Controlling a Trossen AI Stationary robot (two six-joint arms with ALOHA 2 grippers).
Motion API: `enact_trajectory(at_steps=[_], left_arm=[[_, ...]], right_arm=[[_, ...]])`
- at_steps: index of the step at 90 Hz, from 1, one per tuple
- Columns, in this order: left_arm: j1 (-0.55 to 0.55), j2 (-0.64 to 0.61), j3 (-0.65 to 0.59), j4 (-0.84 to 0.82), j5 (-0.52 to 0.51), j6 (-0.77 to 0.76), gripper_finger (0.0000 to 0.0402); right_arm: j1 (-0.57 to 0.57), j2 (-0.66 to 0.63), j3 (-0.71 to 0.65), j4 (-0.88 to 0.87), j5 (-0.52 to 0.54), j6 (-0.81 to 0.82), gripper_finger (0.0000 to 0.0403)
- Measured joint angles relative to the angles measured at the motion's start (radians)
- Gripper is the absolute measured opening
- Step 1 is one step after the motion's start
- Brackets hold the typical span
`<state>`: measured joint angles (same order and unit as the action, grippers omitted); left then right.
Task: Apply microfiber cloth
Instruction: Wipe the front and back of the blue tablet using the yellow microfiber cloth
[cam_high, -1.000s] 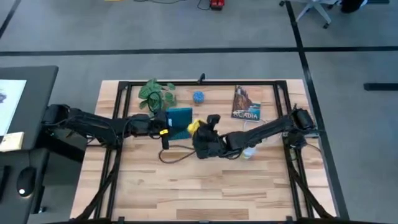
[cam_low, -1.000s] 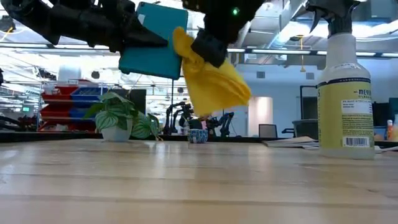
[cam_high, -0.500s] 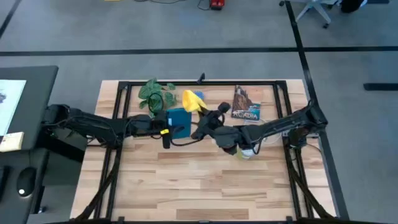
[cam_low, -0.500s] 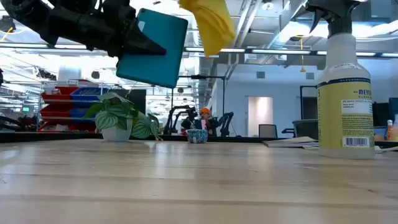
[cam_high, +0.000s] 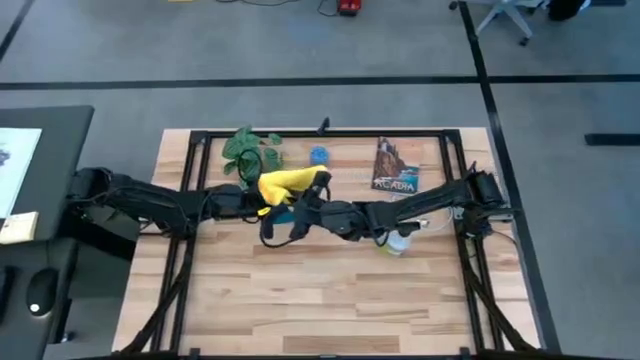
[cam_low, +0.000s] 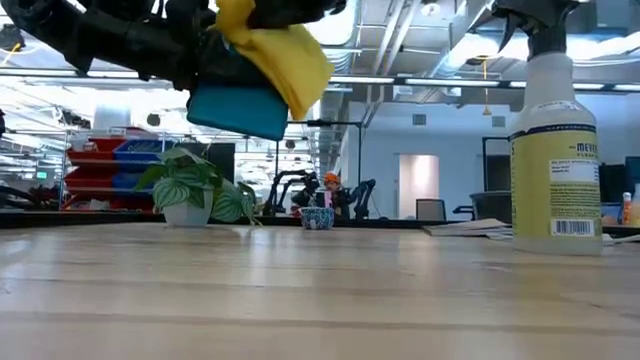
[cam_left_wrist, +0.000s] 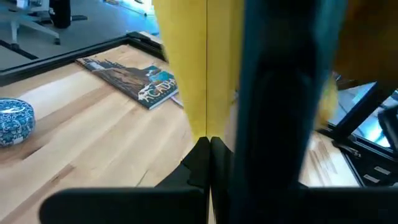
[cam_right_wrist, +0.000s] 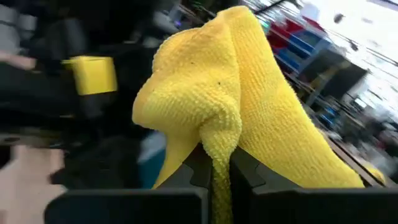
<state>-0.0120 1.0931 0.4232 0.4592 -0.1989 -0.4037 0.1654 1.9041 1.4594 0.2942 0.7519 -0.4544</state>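
The bright yellow microfiber cloth (cam_high: 284, 183) lies bunched over the teal-backed tablet (cam_low: 238, 108), which is held in the air above the middle of the table. My left gripper (cam_high: 262, 206) reaches in from the table's left and is shut on the tablet. My right gripper (cam_high: 306, 200) reaches in from the right and is shut on the cloth (cam_right_wrist: 230, 93). In the low view the cloth (cam_low: 282, 52) covers the tablet's upper part and hangs over its right corner. The cloth hides most of the tablet from above. My left gripper pinches the tablet by its left side (cam_low: 205, 98) between its two fingers, coming in about level from the table's left. The tablet is lifted clear of the table and tilted. My right gripper pinches a gathered fold of the cloth (cam_right_wrist: 219, 144) of several layers between its fingertips (cam_right_wrist: 200, 169). It comes from the table's right, and the cloth spreads beyond the fingers onto the tablet.
A spray bottle (cam_low: 553, 140) stands right of centre under my right arm. A magazine (cam_high: 396, 166), a small blue bowl (cam_high: 318, 155) and a potted plant (cam_high: 250, 148) sit along the far edge. A dark cable (cam_high: 272, 236) loops below the tablet.
My right gripper has carried the cloth from the tablet's right side, where it hung down, up and toward the far edge. It has then come back toward the left and laid the cloth over the tablet. The tablet has stayed held in the air.
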Motion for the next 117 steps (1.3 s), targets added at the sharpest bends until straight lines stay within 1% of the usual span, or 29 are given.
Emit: enact_trajectory(at_steps=[6,16,20,24,33,41,47,56,60,64,70,81,88,97,102,112,117], left_arm=[[0.0,0.0,0.0,0.003,0.001,0.0,0.001],[0.0,0.0,0.0,0.001,0.0,0.0,0.001],[0.0,0.0,0.0,0.006,0.001,0.0,0.001],[0.0,0.0,0.0,0.006,0.0,0.0,0.001],[0.0,0.0,0.0,0.005,0.003,0.0,0.001],[-0.001,0.0,0.0,0.007,0.011,0.0,0.001],[-0.001,0.0,0.0,0.01,0.011,0.0,0.001],[0.0,0.001,0.0,0.006,0.006,0.002,0.0011],[0.0,0.001,0.0,0.008,0.006,0.002,0.001],[0.0,0.0,0.0,0.01,0.006,0.002,0.0011],[0.0,0.0,0.0,0.008,0.001,0.001,0.001],[0.0,0.0,0.0,0.004,0.0,-0.001,0.0011],[0.0,0.0,0.0,0.002,0.006,-0.001,0.0011],[0.0,0.0,-0.001,-0.004,0.01,0.0,0.0011],[0.0,0.0,-0.001,-0.004,0.01,0.003,0.0011],[-0.001,0.0,-0.001,0.0,0.011,0.009,0.0011],[-0.001,0.0,-0.001,-0.001,0.008,0.01,0.0011]], right_arm=[[-0.001,0.0,0.008,0.012,-0.004,-0.021,0.0005],[-0.003,-0.001,0.013,0.098,0.046,-0.077,0.0005],[-0.003,-0.001,0.013,0.12,0.043,-0.106,0.0005],[-0.003,-0.002,0.013,0.118,0.018,-0.119,0.0005],[-0.004,-0.003,0.013,0.047,-0.061,-0.095,0.0005],[-0.007,0.004,0.013,-0.049,-0.129,-0.033,0.0005],[-0.011,0.015,0.013,-0.104,-0.14,0.01,0.0005],[-0.017,0.017,0.013,-0.173,-0.137,0.014,0.0005],[-0.017,0.016,0.013,-0.177,-0.116,0.008,0.0005],[-0.016,0.013,0.013,-0.174,-0.074,-0.013,0.0005],[-0.009,-0.003,0.013,-0.178,0.019,-0.065,0.0005],[-0.006,-0.039,0.013,-0.123,0.183,-0.149,0.0005],[-0.005,-0.049,0.014,-0.121,0.222,-0.15,0.0005],[-0.001,-0.048,0.014,-0.165,0.219,-0.123,0.0005],[0.006,-0.048,0.014,-0.225,0.191,-0.091,0.0005],[0.01,-0.048,0.001,-0.391,0.069,0.081,0.0005],[0.011,-0.047,-0.017,-0.47,0.04,0.169,0.0005]])
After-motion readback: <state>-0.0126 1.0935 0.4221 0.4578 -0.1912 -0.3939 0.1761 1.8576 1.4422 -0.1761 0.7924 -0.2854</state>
